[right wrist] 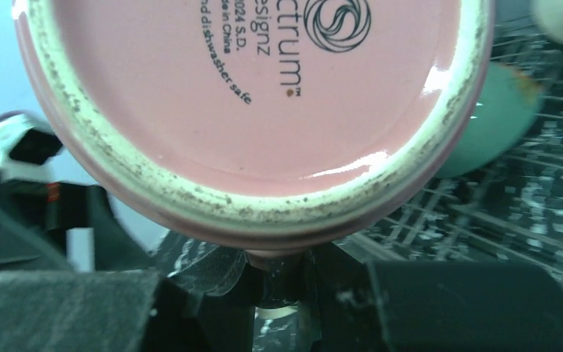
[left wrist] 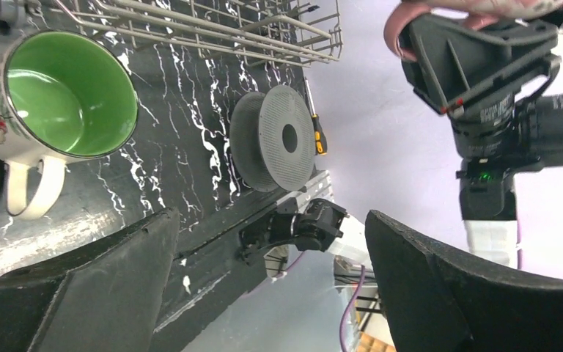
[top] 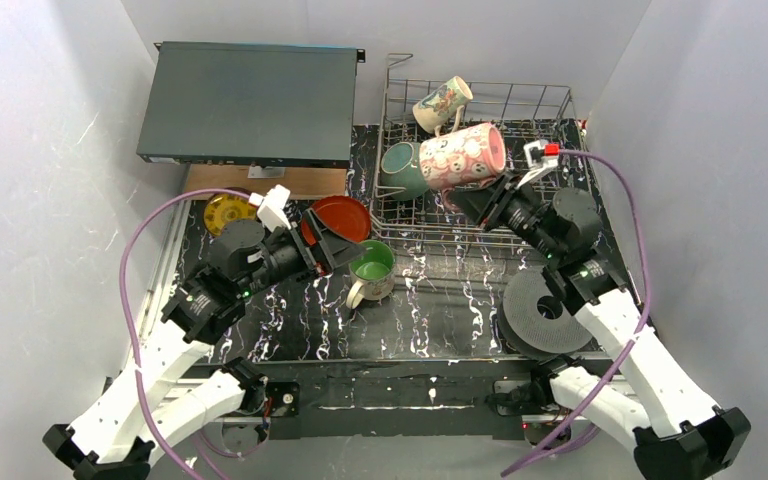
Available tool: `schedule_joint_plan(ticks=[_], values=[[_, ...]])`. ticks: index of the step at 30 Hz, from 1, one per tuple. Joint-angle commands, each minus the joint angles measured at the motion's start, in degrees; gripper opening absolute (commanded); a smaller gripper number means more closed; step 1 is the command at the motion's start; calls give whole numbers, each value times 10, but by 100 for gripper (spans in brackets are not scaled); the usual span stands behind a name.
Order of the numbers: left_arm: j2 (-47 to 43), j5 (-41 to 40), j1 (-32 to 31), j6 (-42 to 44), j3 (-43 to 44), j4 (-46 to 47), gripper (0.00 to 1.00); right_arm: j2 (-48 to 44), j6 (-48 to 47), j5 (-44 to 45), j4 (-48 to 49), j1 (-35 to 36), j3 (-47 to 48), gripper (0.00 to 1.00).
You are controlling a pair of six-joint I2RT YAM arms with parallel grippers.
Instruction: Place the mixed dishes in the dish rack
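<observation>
The dish rack sits at the far right of the table and already holds two dishes. The floral cream mug lies tilted at its 12 o'clock, and the teal bowl stands on edge at its 9 o'clock side. The pink mug is held on its side over the rack's middle, touching or just beside the bowl (the top view cannot settle which). The right gripper grips it, reaching in from 4 o'clock. In the right wrist view the mug's base fills the frame. Below it the fingers are drawn close on part of the mug, seemingly the handle.

Outside the rack, the green-lined mug stands upright at 7 o'clock, the red-orange plate lies at 8 o'clock, and the yellow dish lies beyond at 9 o'clock. The left gripper hovers over the plate's near edge, jaws spread wide with nothing between them. The ribbed disc lies at 5 o'clock and the dark grey box at 10 o'clock.
</observation>
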Motion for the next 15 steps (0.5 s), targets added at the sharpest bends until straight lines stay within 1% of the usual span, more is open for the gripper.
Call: schedule_joint_plan(ticks=[1,7,11,15], values=[[-13,-35,-1,65,43,-74,98,12,-76,-3,-27,-64,82,1],[-14,-33,-1,86,58,-84,98,77,-104,-8,-51,-115,136,1],[-18,-27,-2,100,59,-86,98,125,-145,21,-78,-128,175,1],[-19,-23,-2,120,59,-92,98,175,-145,4,-92,-154,218,1]])
